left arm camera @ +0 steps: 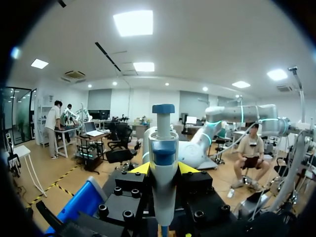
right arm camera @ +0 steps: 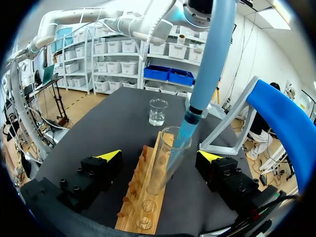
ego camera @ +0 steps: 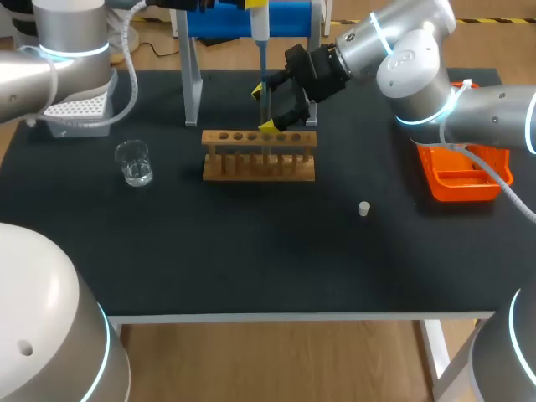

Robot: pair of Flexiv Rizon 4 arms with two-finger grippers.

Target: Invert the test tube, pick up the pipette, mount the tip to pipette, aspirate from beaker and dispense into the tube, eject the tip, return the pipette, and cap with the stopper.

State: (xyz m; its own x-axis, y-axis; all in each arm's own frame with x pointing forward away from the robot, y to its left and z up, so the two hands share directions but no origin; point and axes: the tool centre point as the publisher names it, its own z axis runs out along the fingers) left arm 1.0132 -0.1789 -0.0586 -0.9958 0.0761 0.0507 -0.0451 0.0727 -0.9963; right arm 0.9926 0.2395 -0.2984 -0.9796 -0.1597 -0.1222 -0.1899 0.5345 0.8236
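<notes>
My left gripper [left arm camera: 163, 168] is shut on the blue and white pipette [left arm camera: 162, 163], which hangs upright over the rack [ego camera: 260, 156]. The pipette's blue tip [right arm camera: 183, 133] reaches down into the mouth of the clear test tube [right arm camera: 165, 163]. That tube stands upright in the wooden rack [right arm camera: 140, 197]. My right gripper [right arm camera: 160, 155] is open, one finger on each side of the tube and well clear of it; in the head view the right gripper [ego camera: 264, 109] sits just behind the rack. The beaker [ego camera: 134, 162] with a little clear liquid stands left of the rack. A small white stopper [ego camera: 364, 208] lies on the mat to the right.
A white tip box [ego camera: 75, 109] sits at the back left. An orange tray [ego camera: 461, 172] rests at the right edge under my right arm. The blue pipette stand [ego camera: 194, 84] rises behind the rack.
</notes>
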